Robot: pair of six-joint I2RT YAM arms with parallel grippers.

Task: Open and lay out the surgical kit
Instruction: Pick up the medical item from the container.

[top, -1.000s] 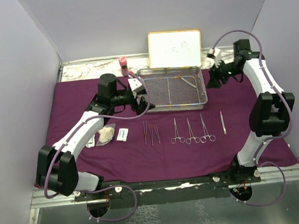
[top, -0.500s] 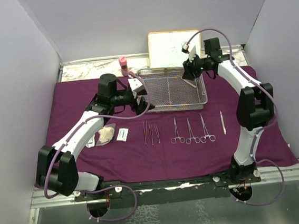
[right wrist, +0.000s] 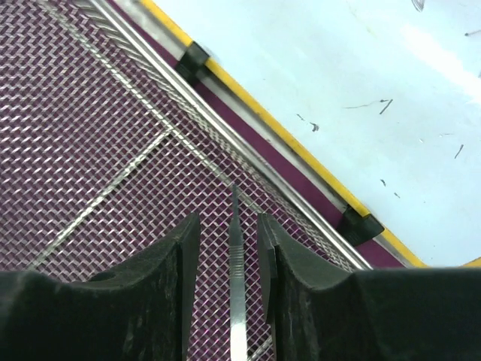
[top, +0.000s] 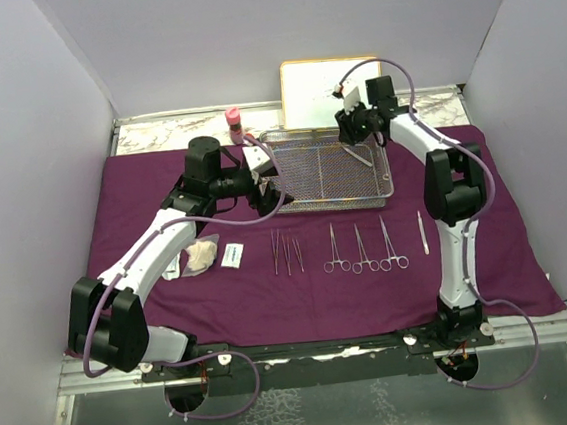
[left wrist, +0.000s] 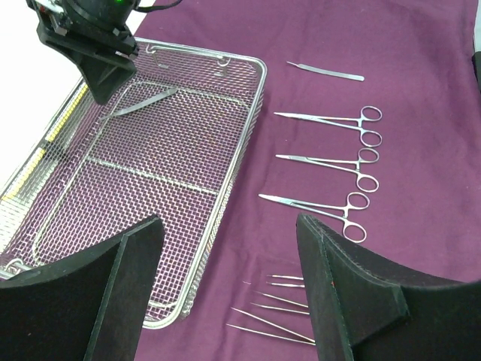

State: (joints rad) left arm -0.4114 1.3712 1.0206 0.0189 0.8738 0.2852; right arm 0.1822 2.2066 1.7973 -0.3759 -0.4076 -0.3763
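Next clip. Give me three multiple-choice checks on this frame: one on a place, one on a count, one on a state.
1. Where does the only steel tool inside the mesh tray lie?
A. in the tray's far right part, below the right hand
B. in its near left corner
C. across its middle divider

2. How many ring-handled clamps lie on the purple cloth?
A. two
B. three
C. five

3. What state is the left hand in?
A. open, nothing between its fingers
B. shut on a clamp
C. shut on gauze

Answers:
1 A: the top view shows the tool near the tray's far right corner, and the right wrist view shows it between that hand's fingers.
2 B: three lie side by side in front of the tray.
3 A: the left wrist view shows the fingers wide apart, holding nothing.
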